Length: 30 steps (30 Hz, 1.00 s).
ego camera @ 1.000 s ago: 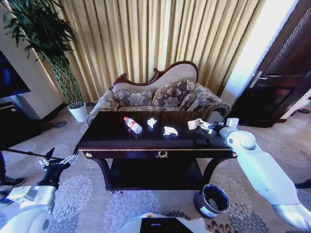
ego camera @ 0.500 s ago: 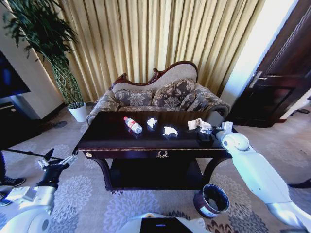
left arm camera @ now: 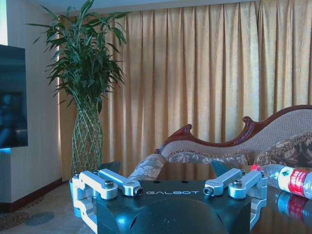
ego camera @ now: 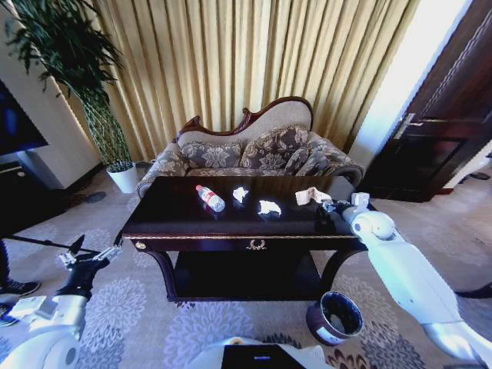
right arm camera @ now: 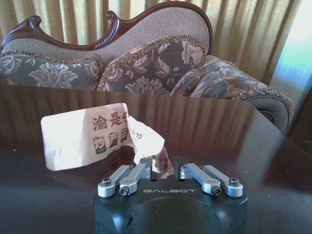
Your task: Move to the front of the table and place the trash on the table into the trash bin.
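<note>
We see right claw pinched on printed paper at bench right end, bottle and two wads mid-bench, bin on floor front-right, left claw wide, off bench's left.

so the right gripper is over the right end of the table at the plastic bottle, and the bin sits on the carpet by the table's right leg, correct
Not the bottle. The right gripper is at the printed paper wad, as the right wrist view shows. The plastic bottle lies farther left on the table. The rest holds: the trash bin sits on the carpet by the right leg.
</note>
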Tool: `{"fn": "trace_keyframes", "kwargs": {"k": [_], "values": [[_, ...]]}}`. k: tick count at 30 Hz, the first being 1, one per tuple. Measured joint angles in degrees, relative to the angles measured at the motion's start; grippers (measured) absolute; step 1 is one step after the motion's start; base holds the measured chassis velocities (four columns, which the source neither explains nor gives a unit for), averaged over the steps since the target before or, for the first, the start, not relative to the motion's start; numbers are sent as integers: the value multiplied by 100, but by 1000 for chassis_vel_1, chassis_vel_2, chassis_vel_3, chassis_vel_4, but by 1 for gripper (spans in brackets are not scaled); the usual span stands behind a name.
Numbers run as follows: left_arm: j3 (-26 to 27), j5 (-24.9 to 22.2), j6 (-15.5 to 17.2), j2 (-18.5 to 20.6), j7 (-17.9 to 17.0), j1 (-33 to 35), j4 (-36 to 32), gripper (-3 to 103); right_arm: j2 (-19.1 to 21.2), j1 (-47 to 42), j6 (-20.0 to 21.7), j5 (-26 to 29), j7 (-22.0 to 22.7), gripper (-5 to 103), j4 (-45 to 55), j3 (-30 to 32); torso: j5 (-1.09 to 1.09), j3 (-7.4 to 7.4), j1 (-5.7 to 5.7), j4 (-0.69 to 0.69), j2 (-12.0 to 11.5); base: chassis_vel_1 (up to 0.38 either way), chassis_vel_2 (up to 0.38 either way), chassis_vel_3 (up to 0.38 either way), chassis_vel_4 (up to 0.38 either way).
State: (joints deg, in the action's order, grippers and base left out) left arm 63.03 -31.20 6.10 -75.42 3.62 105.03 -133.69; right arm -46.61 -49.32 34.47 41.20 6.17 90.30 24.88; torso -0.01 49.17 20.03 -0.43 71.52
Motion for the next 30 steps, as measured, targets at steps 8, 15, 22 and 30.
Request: {"fn": "trace_keyframes", "kwargs": {"k": [8,15,22,30], "values": [[12,0,-7,0,2,-2,7,100,-26,26,-10,19,-3,1,-5,-5,0,0,0,0,0,0,0,0,0],[12,-1,-4,7,2,-28,7,100,-115,-197,-436,144,-3,0,353,200,0,0,0,1,0,0,0,0,0],[1,-6,12,17,-2,-46,-1,100,-366,-1171,-673,245,111,0,1590,1037,0,0,0,-2,0,0,0,0,0],[106,-111,12,2,-9,-68,-2,100,-782,-2400,-729,176,565,0,3223,1761,-2,-1,-1,0,1,0,0,0,0]]}}
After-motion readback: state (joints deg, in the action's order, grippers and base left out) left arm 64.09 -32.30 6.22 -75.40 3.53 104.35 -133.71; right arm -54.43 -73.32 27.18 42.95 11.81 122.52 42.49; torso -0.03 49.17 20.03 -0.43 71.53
